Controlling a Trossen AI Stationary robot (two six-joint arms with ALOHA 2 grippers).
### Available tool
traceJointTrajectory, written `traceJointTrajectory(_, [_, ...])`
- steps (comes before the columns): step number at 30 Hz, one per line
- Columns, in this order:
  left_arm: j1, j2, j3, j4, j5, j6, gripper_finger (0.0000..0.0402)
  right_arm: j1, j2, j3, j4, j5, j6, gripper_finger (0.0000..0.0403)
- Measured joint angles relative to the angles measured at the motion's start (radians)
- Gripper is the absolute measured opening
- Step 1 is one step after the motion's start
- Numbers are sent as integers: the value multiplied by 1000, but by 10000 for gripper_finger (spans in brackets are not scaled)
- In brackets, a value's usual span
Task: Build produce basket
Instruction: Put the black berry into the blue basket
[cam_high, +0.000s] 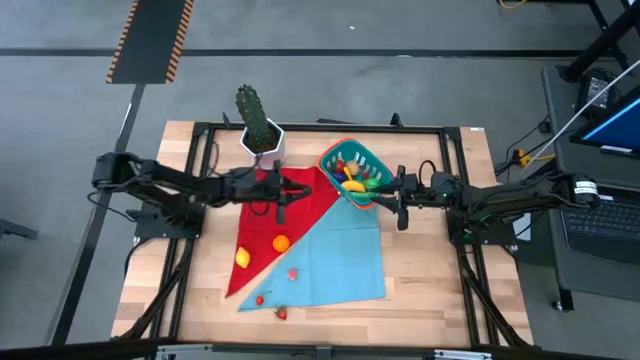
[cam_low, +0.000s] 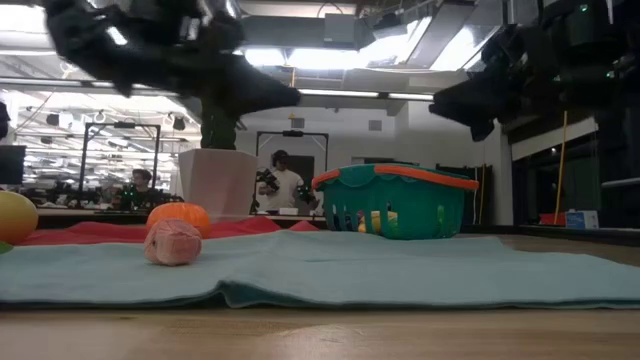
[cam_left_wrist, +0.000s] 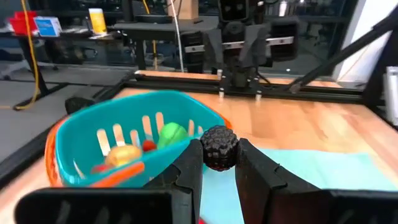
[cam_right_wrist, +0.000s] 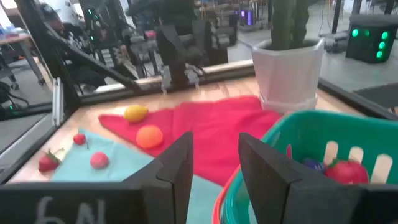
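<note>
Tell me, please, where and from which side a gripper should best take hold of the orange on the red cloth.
Probably from straight above, closing across the widest middle of the orange. It is round, so no side grips better, and it sits clear of the lemon on the red cloth, leaving room for both fingers.

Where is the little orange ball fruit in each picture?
High view: the small round orange fruit lies on the red cloth, near its lower edge.
Low view: at the left, behind a pink ball.
Left wrist view: not in it.
Right wrist view: on the red cloth, beside a yellow lemon.
Shared landmark: the white pot with a cactus, seen in those three views.
</note>
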Motion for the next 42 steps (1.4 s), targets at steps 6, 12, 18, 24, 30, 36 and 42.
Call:
traceJointTrajectory(6, [14,175,169,-1,12,33,64,0,-94,0,-48,0,-2,129])
traceJointTrajectory(12, [36,320,314,-2,80,35,64,0,-141,0,-143,1,-3,129])
traceJointTrajectory(18, [52,410,402,-5,109,35,64,1,-156,0,-165,1,-23,129])
traceJointTrajectory(24, [80,428,458,-92,89,35,64,1,-156,0,-176,2,-23,129])
traceJointTrajectory(30, [84,428,598,-401,57,59,64,1,-156,0,-185,2,-18,129])
traceJointTrajectory(36, [84,427,696,-562,-1,115,64,1,-155,0,-197,2,6,129])
traceJointTrajectory(42, [94,427,726,-608,0,137,64,1,-155,0,-198,2,7,129])
